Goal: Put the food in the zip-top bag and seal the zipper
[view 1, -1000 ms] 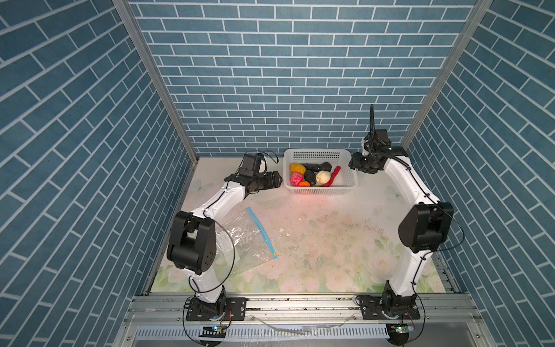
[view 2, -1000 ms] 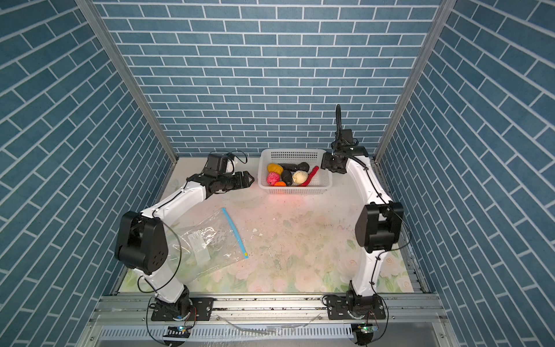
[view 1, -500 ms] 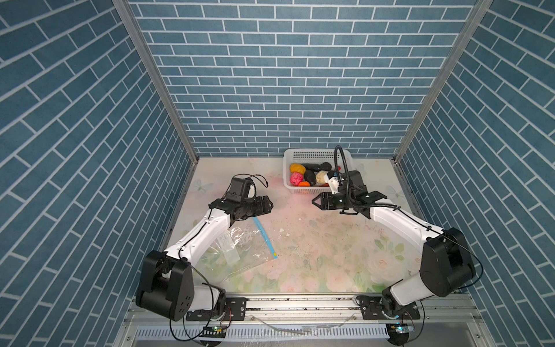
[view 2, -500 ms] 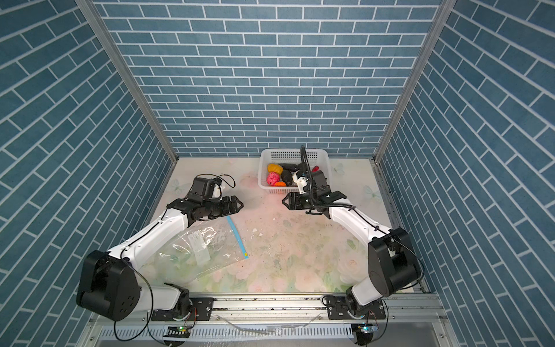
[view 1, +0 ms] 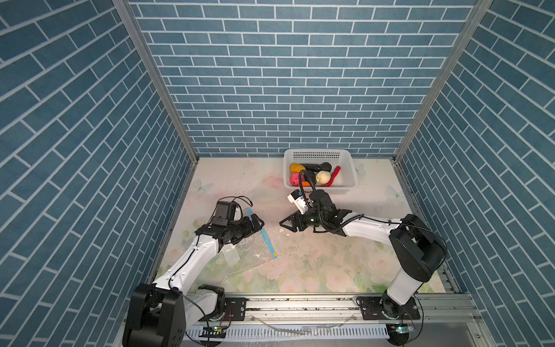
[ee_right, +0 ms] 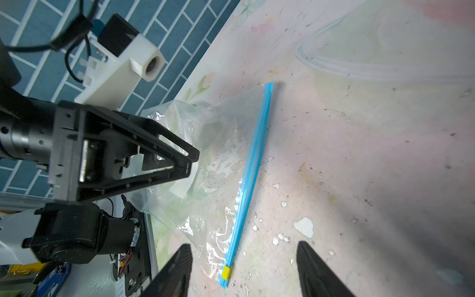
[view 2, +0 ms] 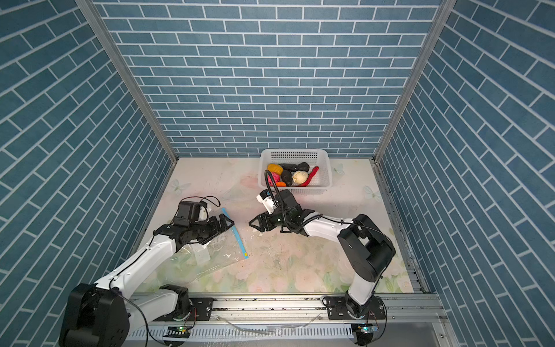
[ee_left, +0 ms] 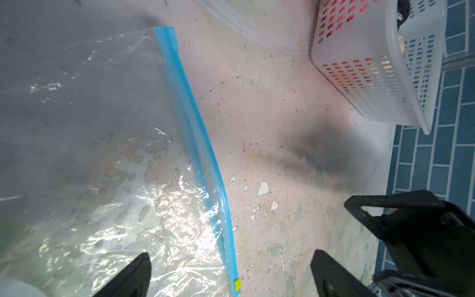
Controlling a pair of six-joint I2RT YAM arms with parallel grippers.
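Observation:
The clear zip-top bag (view 1: 249, 255) (view 2: 216, 255) lies flat at the table's left front. Its light-blue zipper (view 1: 268, 240) (ee_left: 195, 133) (ee_right: 253, 164) runs along the right edge, with the yellow slider tab (ee_left: 237, 284) (ee_right: 227, 272) at the near end. My left gripper (view 1: 259, 223) (ee_left: 231, 257) hovers open over the bag's upper part, astride the zipper and empty. My right gripper (view 1: 282, 223) (ee_right: 244, 246) faces it from the right, open and empty, just off the zipper. The food (view 1: 315, 175) sits in the white basket (view 1: 318, 153): cream ball (view 1: 322, 177), pink ball (view 1: 295, 179), red strip (view 1: 335, 174).
The basket (ee_left: 359, 77) stands at the back, right of centre, against the brick wall. A faint clear plastic outline (ee_right: 359, 69) lies on the floral mat between basket and bag. Brick walls close three sides; a metal rail (view 1: 300, 306) runs along the front.
Both arms have swung from beside the basket forward to the bag and now face each other across the zipper. The left jaws have opened wider.

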